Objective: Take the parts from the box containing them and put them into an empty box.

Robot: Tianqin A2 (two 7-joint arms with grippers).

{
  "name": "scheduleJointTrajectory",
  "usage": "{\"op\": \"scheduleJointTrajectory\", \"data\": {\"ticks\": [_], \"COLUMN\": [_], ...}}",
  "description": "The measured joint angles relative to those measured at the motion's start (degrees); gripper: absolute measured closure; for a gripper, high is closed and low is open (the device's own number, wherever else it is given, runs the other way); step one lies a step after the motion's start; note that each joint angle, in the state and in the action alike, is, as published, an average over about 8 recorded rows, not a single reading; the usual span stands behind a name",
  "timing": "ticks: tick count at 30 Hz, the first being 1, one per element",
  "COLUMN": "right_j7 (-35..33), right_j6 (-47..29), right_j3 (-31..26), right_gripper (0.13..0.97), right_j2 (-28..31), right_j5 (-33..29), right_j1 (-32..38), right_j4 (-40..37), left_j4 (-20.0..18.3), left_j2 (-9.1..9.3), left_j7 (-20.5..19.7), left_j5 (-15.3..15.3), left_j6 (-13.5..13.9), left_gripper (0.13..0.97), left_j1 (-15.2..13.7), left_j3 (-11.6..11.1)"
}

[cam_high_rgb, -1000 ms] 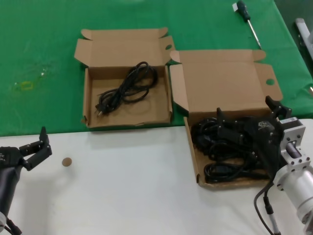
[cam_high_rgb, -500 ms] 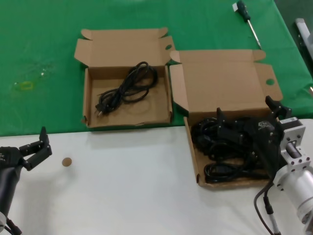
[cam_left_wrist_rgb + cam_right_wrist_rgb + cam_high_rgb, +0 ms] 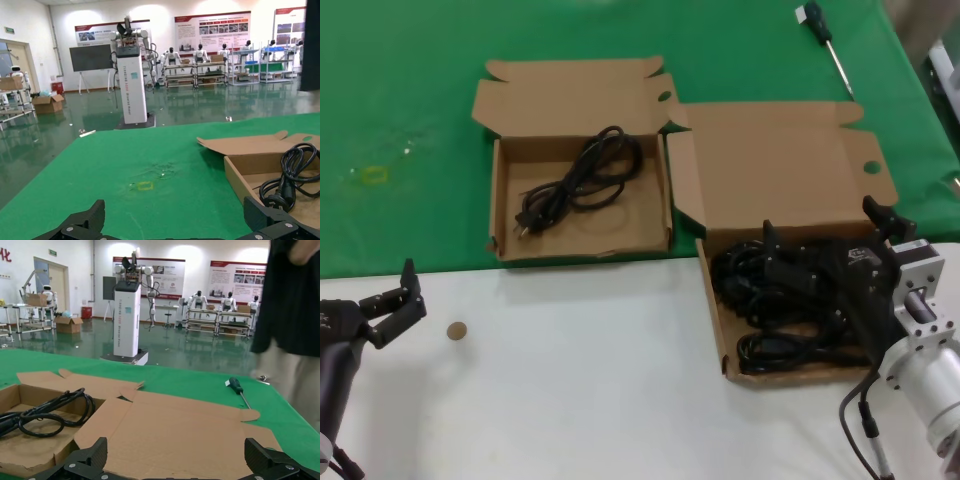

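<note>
Cardboard frames the job on a table split between green cloth and bare white top: two shallow mailer boxes sit side by side, lids folded back so both trays lie open to reach from above. At about four o'clock in the head view, the larger source box (image 3: 782,200), with its wide slanted lid wings and a round hole, holds a tangled heap of black power cords (image 3: 775,305) that fills much of its tray. The right gripper (image 3: 828,238) hangs directly over that heap, its fingers spread wide across the tray's width, held still well above the cords; nothing is gripped yet. At about eleven o'clock, the receiving box (image 3: 578,205), the narrower-lidded one with rounded tabs, already contains one looped cord (image 3: 578,183), its plug resting toward the tray's left wall, so the transfer looks begun with most of the cords still to go. The two boxes stand close together, lids nearly touching, which keeps each carry short. The left gripper (image 3: 402,300) waits at eight o'clock over the white tabletop, fingers apart and empty, well clear of both boxes. A black-handled screwdriver (image 3: 825,40) lies at one o'clock on the cloth, apart from the work, and a small round brown disc (image 3: 457,330) sits near the left gripper.
</note>
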Motion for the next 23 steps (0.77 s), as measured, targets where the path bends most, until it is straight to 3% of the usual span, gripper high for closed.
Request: {"op": "scheduleJointTrajectory", "data": {"ticks": [23], "right_j7": [0.0], "right_j6": [0.0], "right_j3": [0.0], "right_gripper": [0.129], "right_j2": [0.0], "right_j5": [0.0], "right_j1": [0.0], "right_j4": [0.0], "left_j4": [0.0], "left_j2": [0.0], "left_j7": [0.0], "left_j5": [0.0], "left_j6": [0.0], "left_gripper": [0.132], "left_j1": [0.0], "left_j3": [0.0]}}
